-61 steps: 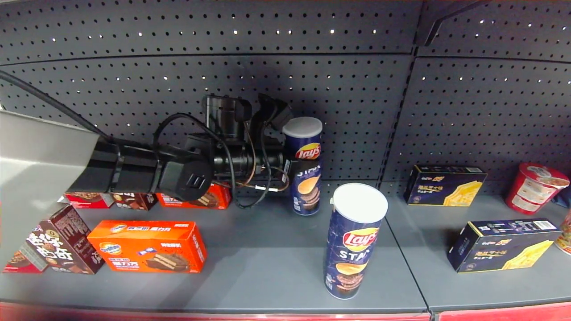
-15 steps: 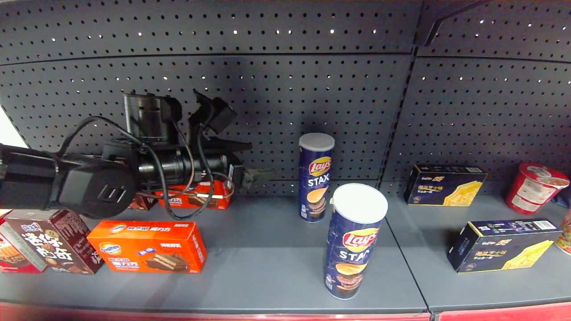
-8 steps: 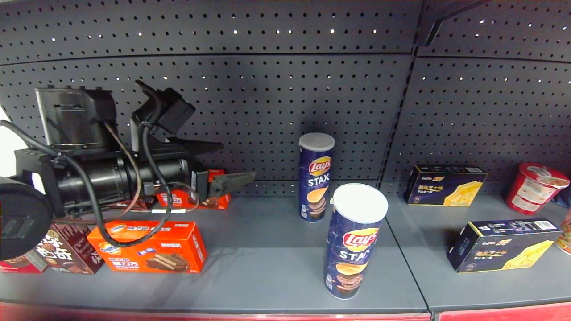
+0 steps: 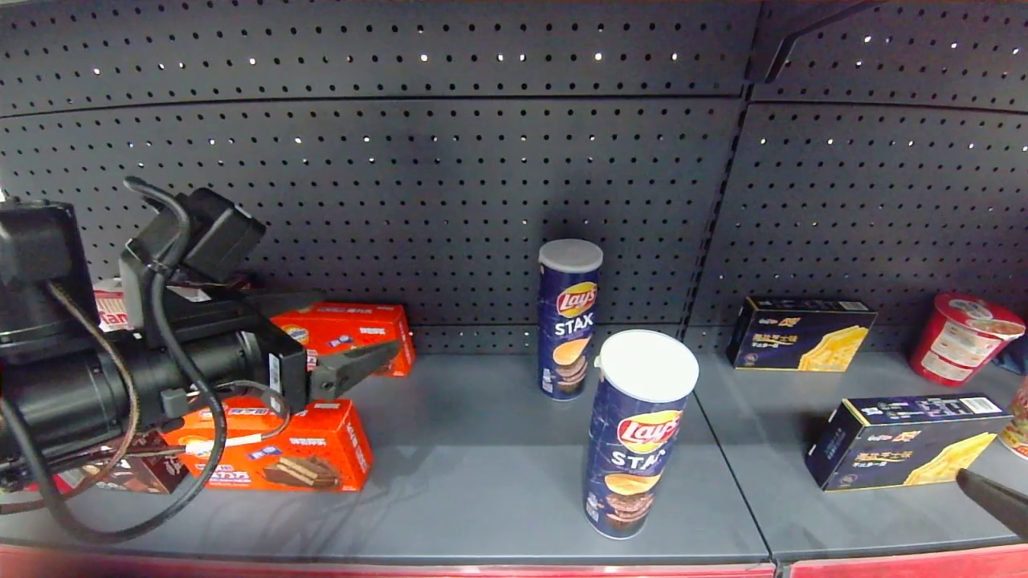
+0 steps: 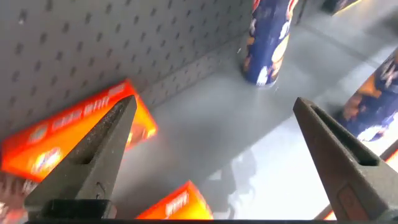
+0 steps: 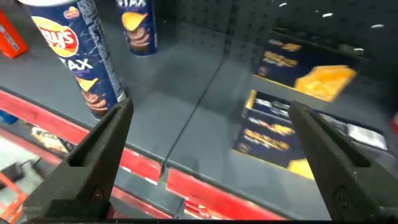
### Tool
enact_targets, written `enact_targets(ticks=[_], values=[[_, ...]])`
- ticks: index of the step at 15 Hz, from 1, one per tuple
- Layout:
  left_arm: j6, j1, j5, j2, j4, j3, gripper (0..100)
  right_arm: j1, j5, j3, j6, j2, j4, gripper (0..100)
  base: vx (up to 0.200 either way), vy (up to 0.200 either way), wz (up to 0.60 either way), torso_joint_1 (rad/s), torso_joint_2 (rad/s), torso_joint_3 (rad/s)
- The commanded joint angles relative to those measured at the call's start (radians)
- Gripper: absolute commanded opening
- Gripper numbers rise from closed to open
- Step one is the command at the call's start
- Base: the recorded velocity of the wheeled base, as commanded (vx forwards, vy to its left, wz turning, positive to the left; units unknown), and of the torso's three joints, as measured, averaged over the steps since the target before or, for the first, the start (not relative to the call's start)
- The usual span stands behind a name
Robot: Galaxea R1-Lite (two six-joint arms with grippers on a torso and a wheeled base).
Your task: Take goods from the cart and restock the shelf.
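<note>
Left gripper (image 5: pixel 214 106) was spread wide and empty above the orange box (image 4: pixel 281 445) at the left of the shelf (image 4: pixel 482 466). One chip can (image 4: pixel 569 319) stood upright by the back panel, a second can (image 4: pixel 638 433) near the front edge. Right gripper (image 6: pixel 211 109) was likewise wide, empty.

I am in a shop: before me runs a grey retail shelf (image 4: pixel 482 474) with a perforated back panel (image 4: pixel 482 160) and a red front strip (image 4: pixel 883 563), stocked with chip cans (image 4: pixel 569 321), snack boxes (image 4: pixel 907 441) and a noodle cup (image 4: pixel 964 337).
</note>
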State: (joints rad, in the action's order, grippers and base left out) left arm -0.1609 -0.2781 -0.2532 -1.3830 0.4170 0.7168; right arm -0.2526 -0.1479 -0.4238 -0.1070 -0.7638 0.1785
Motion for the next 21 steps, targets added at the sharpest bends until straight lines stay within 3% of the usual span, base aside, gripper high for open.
enact_targets(ticks=[1,5,10,21], values=[[-0.005,0.04,0.011,0.035,0.0,-0.023,100,-0.056,0.025,0.033,-0.002,-0.164,0.087,100,0.0,0.0,0.0,0.0,0.0,0.0],[-0.006,0.048,0.043,0.061,0.002,-0.043,100,-0.166,0.077,0.008,-0.002,-0.307,0.134,100,0.0,0.0,0.0,0.0,0.0,0.0],[-0.005,0.073,0.043,0.094,0.003,-0.109,100,-0.206,0.1,0.004,-0.002,-0.557,0.394,100,0.0,0.0,0.0,0.0,0.0,0.0],[-0.005,0.088,0.035,0.096,0.012,-0.1,100,-0.261,0.12,-0.019,-0.008,-0.666,0.392,100,0.0,0.0,0.0,0.0,0.0,0.0]])
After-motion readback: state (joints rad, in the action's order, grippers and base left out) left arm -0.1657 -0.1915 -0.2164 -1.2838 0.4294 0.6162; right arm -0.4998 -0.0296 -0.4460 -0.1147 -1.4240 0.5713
